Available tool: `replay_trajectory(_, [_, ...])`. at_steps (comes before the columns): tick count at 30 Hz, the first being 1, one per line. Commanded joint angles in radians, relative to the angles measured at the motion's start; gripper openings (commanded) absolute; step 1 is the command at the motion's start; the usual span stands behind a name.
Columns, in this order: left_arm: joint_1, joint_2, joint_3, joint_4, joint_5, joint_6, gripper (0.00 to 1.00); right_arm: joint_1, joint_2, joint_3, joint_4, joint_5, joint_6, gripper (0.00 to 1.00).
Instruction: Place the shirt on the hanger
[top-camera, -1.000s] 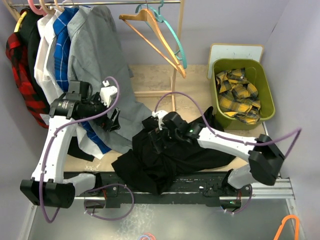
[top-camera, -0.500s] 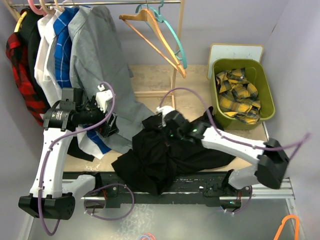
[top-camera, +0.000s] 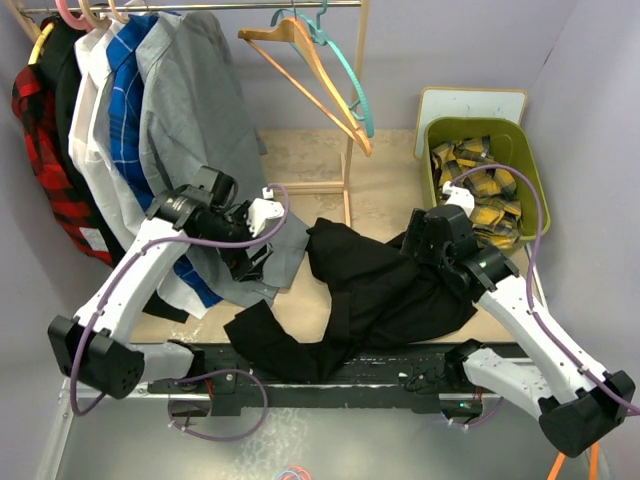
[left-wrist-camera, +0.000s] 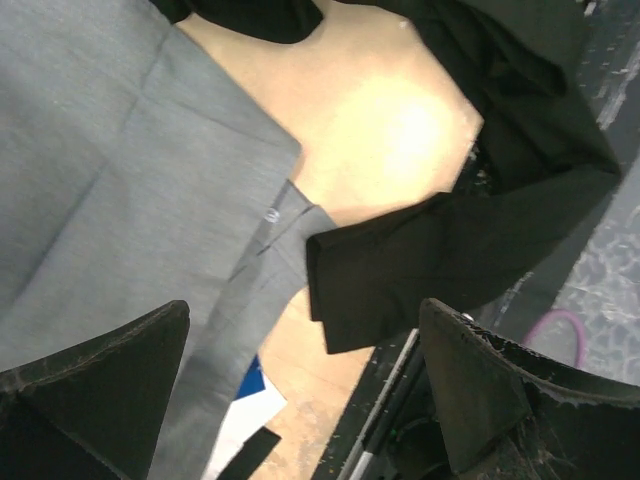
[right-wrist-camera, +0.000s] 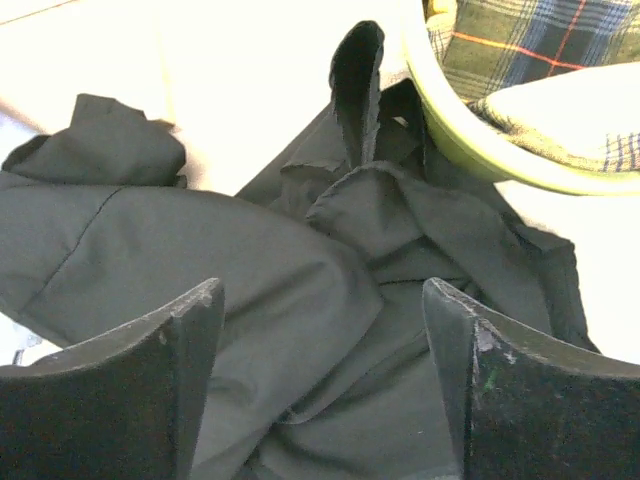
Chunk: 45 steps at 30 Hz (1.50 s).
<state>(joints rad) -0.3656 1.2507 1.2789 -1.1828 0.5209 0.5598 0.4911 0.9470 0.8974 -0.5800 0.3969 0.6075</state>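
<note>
1. The shirt (top-camera: 385, 290) lies crumpled on the counter (top-camera: 300, 155), between the two arms. One sleeve (top-camera: 265, 340) trails toward the near edge, and the far end is bunched against the green bin (top-camera: 478, 122).
2. The hanger (top-camera: 348, 75) is well apart from the shirt. It hangs by its hook from the rail (top-camera: 200, 6) at the back, just beside the wooden hanger (top-camera: 300, 60). Nothing is threaded onto it.
3. The right hand (right-wrist-camera: 322, 290) hovers over the folds of the shirt nearest the bin. Its fingers are apart and there is no cloth between them.
4. The left hand (left-wrist-camera: 305, 310) hangs with its fingers spread wide and empty. It is above the spot where the shirt's cuff meets the hem of the hanging grey shirt (top-camera: 195, 110).
5. Step in hand, as I judge it: the task is at an early stage, with the garment being laid out or searched for a good hold. Neither the shirt nor the hanger is held.
6. The next move seems to call for finding the collar or a shoulder. From the right wrist view I cannot tell which fold is the neck opening.
7. The right hand would need to drop onto a single layer and close. A grab into the bunched pile risks lifting several layers at once.
8. The left hand must pick the black cuff and not the grey hem beside it.
</note>
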Motion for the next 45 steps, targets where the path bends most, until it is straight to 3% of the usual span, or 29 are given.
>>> replay_trajectory(1, [-0.002, 0.079, 0.041, 0.101, -0.043, 0.09, 1.0, -0.004, -0.057, 0.034, 0.064, -0.131, -0.032, 0.94])
replay_trajectory(2, [-0.001, 0.096, 0.042, 0.127, -0.045, 0.097, 1.0, -0.002, -0.075, 0.017, 0.148, -0.235, -0.089, 0.99])
replay_trajectory(4, [-0.001, 0.135, 0.04, 0.172, -0.031, 0.12, 1.0, 0.008, -0.098, -0.023, 0.278, -0.521, -0.135, 1.0])
replay_trajectory(6, [-0.002, 0.174, 0.041, 0.202, -0.003, 0.15, 1.0, 0.099, -0.097, -0.048, 0.348, -0.605, -0.151, 1.0])
replay_trajectory(10, [-0.001, 0.204, -0.004, 0.356, 0.019, 0.152, 1.0, 0.446, 0.055, 0.065, 0.172, -0.215, -0.202, 1.0])
replay_trajectory(14, [-0.002, 0.129, -0.137, 0.637, 0.115, 0.186, 1.0, 0.566, 0.232, 0.133, 0.045, 0.008, -0.109, 0.98])
replay_trajectory(18, [-0.008, 0.129, -0.192, 0.809, 0.221, 0.252, 1.0, 0.604, 0.256, 0.049, 0.056, 0.01, 0.029, 0.98])
replay_trajectory(24, [-0.037, 0.209, -0.163, 0.779, 0.315, 0.45, 1.0, 0.693, 0.211, -0.04, 0.007, 0.037, 0.334, 1.0])
replay_trajectory(29, [-0.076, 0.243, -0.167, 0.628, 0.365, 0.689, 0.98, 0.87, 0.184, -0.067, -0.038, 0.112, 0.594, 1.0])
replay_trajectory(34, [-0.171, 0.262, -0.231, 0.707, 0.235, 0.769, 0.95, 1.034, 0.178, -0.098, -0.051, 0.178, 0.762, 1.0])
replay_trajectory(39, [-0.245, 0.29, -0.268, 0.828, 0.126, 0.774, 0.9, 1.064, 0.211, -0.076, -0.076, 0.197, 0.784, 1.0])
replay_trajectory(41, [-0.266, 0.306, -0.276, 0.862, 0.104, 0.773, 0.86, 1.066, 0.243, -0.057, -0.098, 0.201, 0.797, 1.0])
replay_trajectory(45, [-0.295, 0.338, -0.286, 0.914, 0.06, 0.772, 0.48, 1.069, 0.284, -0.034, -0.144, 0.214, 0.832, 0.98])
